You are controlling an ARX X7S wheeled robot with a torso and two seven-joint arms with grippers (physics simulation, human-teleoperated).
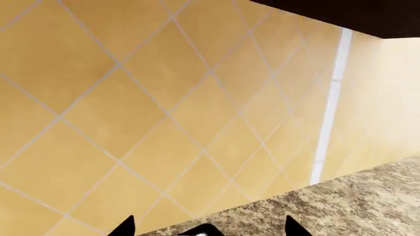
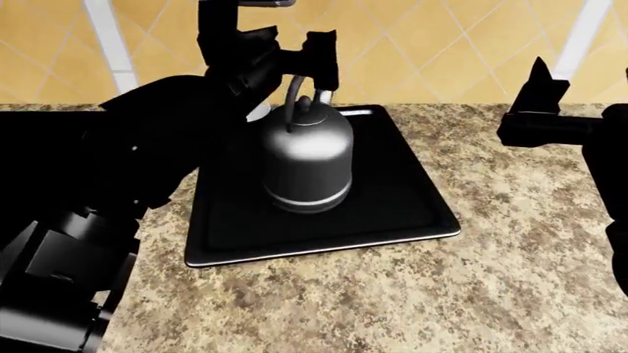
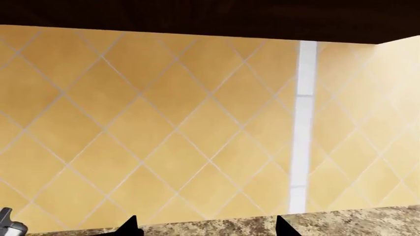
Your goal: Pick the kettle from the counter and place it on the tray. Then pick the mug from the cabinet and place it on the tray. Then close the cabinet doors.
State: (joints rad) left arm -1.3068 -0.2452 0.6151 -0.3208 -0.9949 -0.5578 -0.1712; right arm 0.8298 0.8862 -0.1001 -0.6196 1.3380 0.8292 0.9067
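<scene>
One kettle [image 2: 306, 158] stands upright on the black tray [image 2: 412, 213], toward its rear half, its dark arched handle rising at the back. The tray lies flat on the speckled bench [image 2: 393, 301], close to the yellow tiled wall [image 2: 432, 44]. No brand, label or writing can be read on the kettle, the tray or the wall.

The left end effector [image 2: 299, 59] hangs over the kettle's handle and lid, fingers spread to either side with a gap between them; I cannot see whether it grips anything, and its wrist view shows two dark fingertips [image 1: 125, 227] apart, part of a dark object low between them, against tiles and bench edge. The right end effector [image 2: 537, 110] is held off to the right, well apart from the tray; its wrist view shows two separated fingertips [image 3: 129, 227] with nothing between them.
</scene>
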